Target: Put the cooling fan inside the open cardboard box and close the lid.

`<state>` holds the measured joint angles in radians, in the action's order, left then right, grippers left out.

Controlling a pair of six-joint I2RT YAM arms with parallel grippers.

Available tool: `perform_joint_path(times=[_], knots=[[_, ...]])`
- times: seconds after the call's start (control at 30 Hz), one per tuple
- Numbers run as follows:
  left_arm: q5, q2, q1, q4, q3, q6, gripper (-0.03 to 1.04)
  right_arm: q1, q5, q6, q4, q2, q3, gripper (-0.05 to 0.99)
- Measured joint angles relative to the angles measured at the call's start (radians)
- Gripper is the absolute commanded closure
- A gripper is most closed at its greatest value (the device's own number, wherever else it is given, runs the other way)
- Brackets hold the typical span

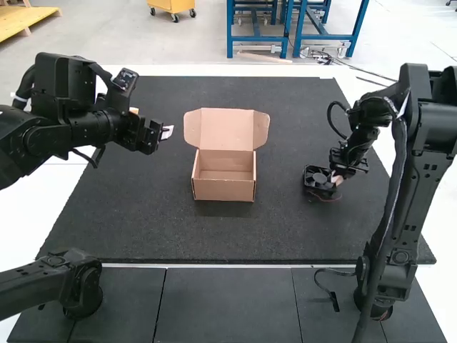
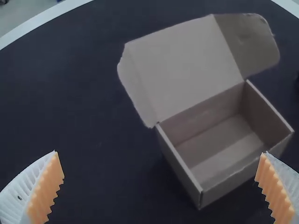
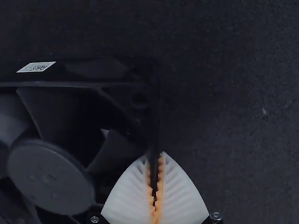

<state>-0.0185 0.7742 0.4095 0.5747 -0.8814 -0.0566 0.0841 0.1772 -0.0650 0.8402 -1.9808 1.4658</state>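
The cooling fan [image 1: 319, 180] sits on the black mat [image 1: 143, 207] on the desk, well right of the open cardboard box [image 1: 223, 175]. The right end effector [image 1: 335, 179] pinches the fan's thin frame edge and hides part of it. The left end effector [image 1: 158, 133] hangs spread wide, left of the box.

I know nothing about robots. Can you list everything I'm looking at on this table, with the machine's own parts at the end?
Cardboard box: one, brown, middle of the mat, lid standing open, nothing inside.
Fan: one, black, right of the box, tilted; I cannot tell whether it touches the mat.
Mat: one, black, under the box and fan.
Left gripper: one, white ribbed fingers with orange pads, open, left of the box.
Right gripper: one, same colours, shut on the fan's frame edge.
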Motion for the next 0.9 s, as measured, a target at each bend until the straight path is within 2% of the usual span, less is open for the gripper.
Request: perform_joint_path(times=[0.27,0.57,0.9], knots=[[0.000,0.000,0.000,0.013,0.003,-0.011,0.04,0.013,0.029,0.014,0.055,0.193,-0.003,0.95],[0.000,0.000,0.000,0.020,0.027,-0.015,0.04,0.013,0.064,0.021,0.116,0.375,-0.079,0.96],[0.000,0.000,0.000,0.016,0.036,-0.022,0.04,0.013,0.090,0.082,0.149,0.603,-0.147,0.96]])
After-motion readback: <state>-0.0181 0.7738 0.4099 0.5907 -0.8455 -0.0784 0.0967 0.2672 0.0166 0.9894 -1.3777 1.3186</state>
